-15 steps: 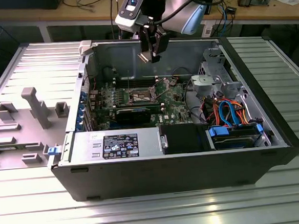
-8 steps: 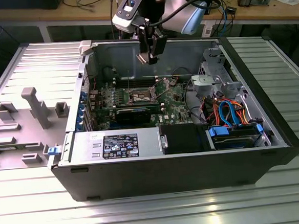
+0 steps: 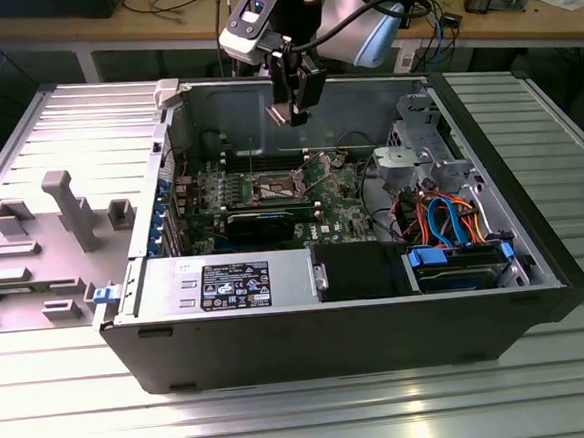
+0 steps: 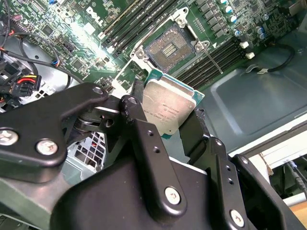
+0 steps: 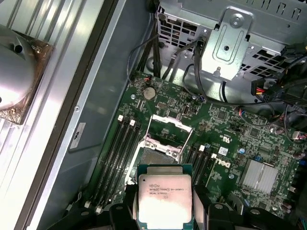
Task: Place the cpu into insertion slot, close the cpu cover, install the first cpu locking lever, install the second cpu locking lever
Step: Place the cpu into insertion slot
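My gripper (image 3: 289, 107) hangs above the green board inside the open computer case, over the back wall. It is shut on the cpu (image 5: 164, 194), a flat square chip with a silver-grey top, which its two black fingers (image 4: 134, 115) pinch at opposite edges. In both wrist views the cpu (image 4: 168, 108) floats clear above the insertion slot (image 4: 168, 45), a square socket with a dark centre. In the first wrist view, the cpu cover (image 5: 169, 130) stands raised open at the far side of the insertion slot (image 5: 154, 157). In the exterior view the insertion slot (image 3: 275, 188) lies below and in front of the gripper.
Long memory slots (image 5: 122, 153) flank the socket. A black expansion card (image 3: 262, 224) lies in front of it. A metal drive cage (image 3: 418, 155) with orange and blue cables (image 3: 452, 218) fills the case's right side in the exterior view. A grey fixture tray (image 3: 61, 210) sits outside on that view's left.
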Available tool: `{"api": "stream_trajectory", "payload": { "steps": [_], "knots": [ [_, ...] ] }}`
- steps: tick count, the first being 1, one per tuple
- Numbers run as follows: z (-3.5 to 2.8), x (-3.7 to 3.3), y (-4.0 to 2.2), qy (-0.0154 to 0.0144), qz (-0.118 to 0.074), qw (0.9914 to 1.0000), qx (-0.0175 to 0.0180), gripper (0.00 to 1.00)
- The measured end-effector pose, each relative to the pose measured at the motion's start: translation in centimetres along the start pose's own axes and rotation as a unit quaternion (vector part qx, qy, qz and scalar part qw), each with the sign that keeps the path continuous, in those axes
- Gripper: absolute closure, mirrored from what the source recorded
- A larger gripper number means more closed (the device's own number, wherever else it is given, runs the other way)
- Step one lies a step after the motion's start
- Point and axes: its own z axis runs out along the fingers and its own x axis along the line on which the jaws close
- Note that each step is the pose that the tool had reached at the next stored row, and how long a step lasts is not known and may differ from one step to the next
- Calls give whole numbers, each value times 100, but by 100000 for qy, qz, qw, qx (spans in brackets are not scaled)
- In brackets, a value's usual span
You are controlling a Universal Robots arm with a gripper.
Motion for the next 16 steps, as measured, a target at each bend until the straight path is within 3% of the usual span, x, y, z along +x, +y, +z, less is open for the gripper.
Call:
{"api": "stream_trajectory", "payload": {
  "steps": [5,9,11,13,16],
  "knots": [
    [1,0,0,-3,165,100000,-4,46],
    [12,-1,0,-127,2720,99963,-106,46],
    [23,-1,-1,-272,5770,99833,-227,46],
    [35,-2,-2,-397,8776,99613,-326,46],
    [75,-3,-4,-534,11767,99303,-349,46]
  ]
}}
